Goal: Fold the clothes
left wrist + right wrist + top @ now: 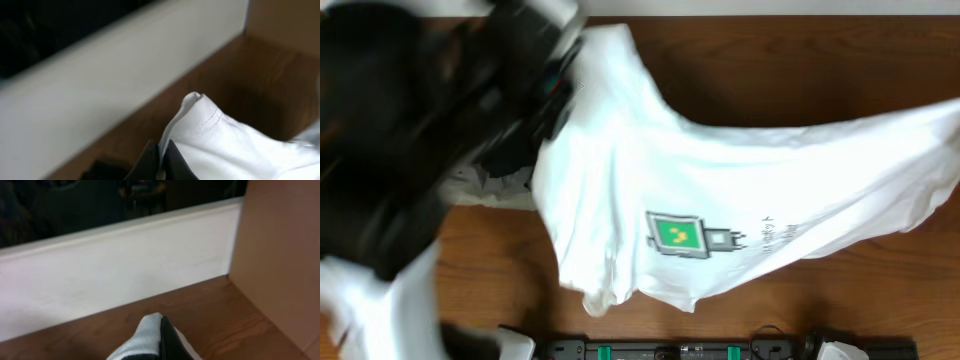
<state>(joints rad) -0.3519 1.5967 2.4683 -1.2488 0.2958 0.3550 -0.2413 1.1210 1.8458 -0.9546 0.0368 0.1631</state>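
One white T-shirt [720, 170] takes up most of the overhead view. It runs from a folded corner at upper centre, down across the middle, and out in a broad band to the right edge of the frame. Its green square graphic [677, 235] sits just below centre, with grey lettering [778, 236] to the right of it, both facing up. The lower hem bunches into a rounded lump at lower centre. The cloth hangs in the air above a brown wooden table [800, 60], bare along the top right and bottom right.

In the left wrist view the left gripper [161, 152] shows at the bottom edge, its two dark fingers [150, 160] pressed together on a stitched edge of the shirt [210, 140], which stands up in a peak above them. In the right wrist view the right gripper [159, 337] also shows at the bottom edge: one dark finger [169, 342] lies tight against a fold of pale cloth [142, 340], pinching it.

The left arm [410, 130] is a large dark blur over the upper left of the overhead frame, overlapping the shirt's left side. A black rail [720, 350] with green fittings runs along the bottom edge. Both wrist views show a white ledge [125, 265] behind the table and a wooden side panel [280, 255] at the right.
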